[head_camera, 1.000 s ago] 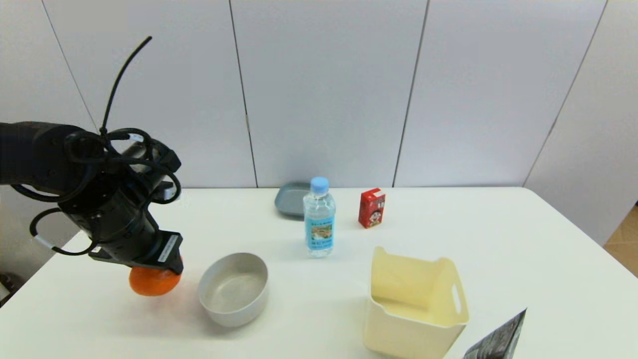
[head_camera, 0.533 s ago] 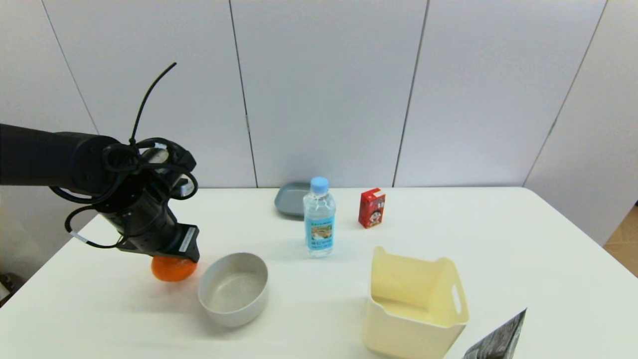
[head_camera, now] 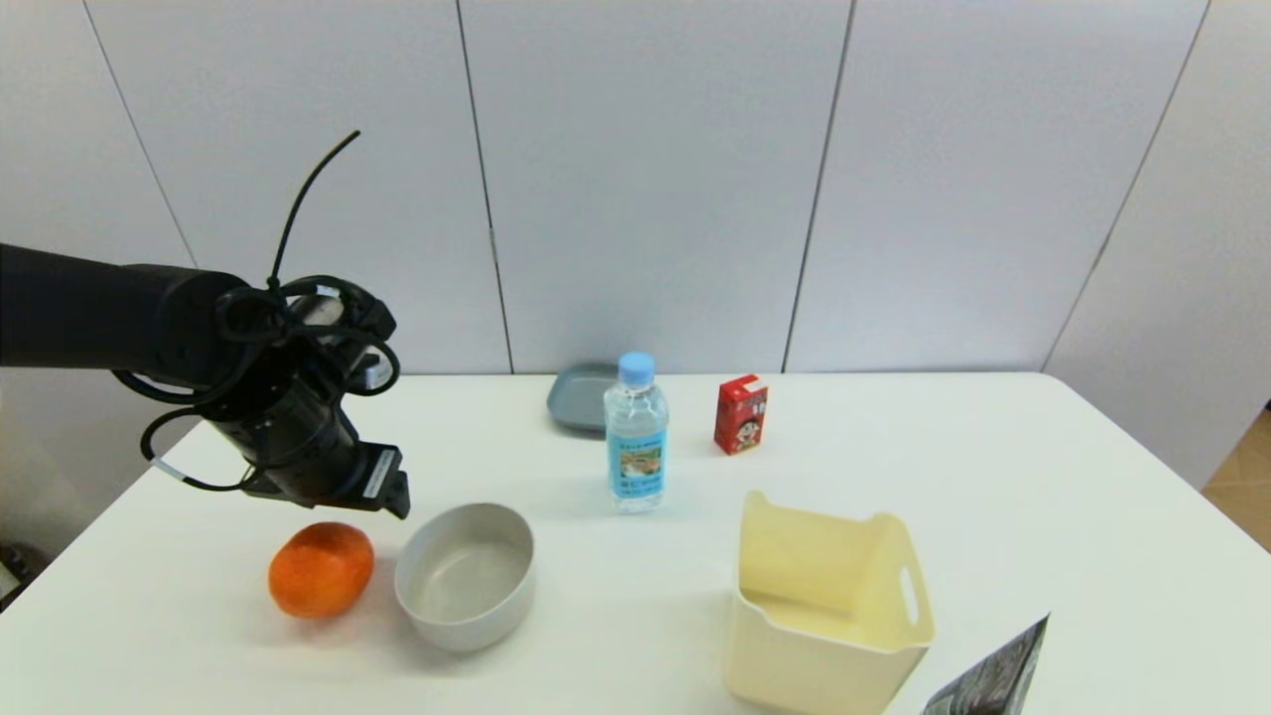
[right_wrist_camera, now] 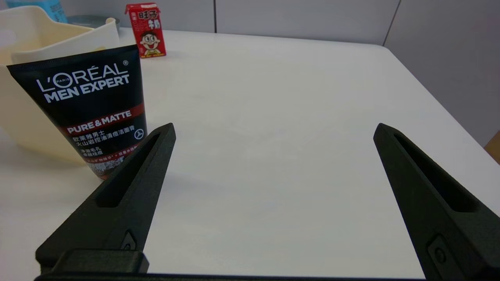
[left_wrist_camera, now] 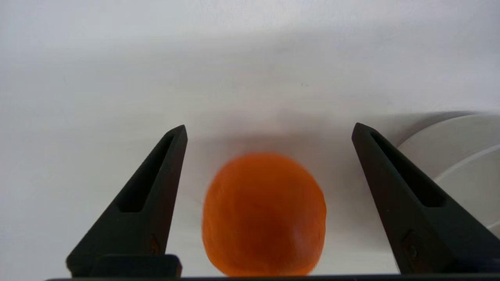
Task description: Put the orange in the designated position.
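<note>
The orange lies free on plain white tabletop near the front left, just left of the grey bowl with a narrow gap between them. My left gripper hangs a little above and behind it, open. In the left wrist view the orange sits below and between the two spread fingers, touching neither, with the bowl's rim at one side. My right gripper stands open over bare table at the front right, out of the head view.
A water bottle, a red drink carton and a grey plate stand toward the back. A cream bin and a black face-wash tube sit at the front right, close to my right gripper.
The left gripper carried the orange toward the bowl, then opened and let it go. The orange now rests on the table and the gripper is slightly above it.
</note>
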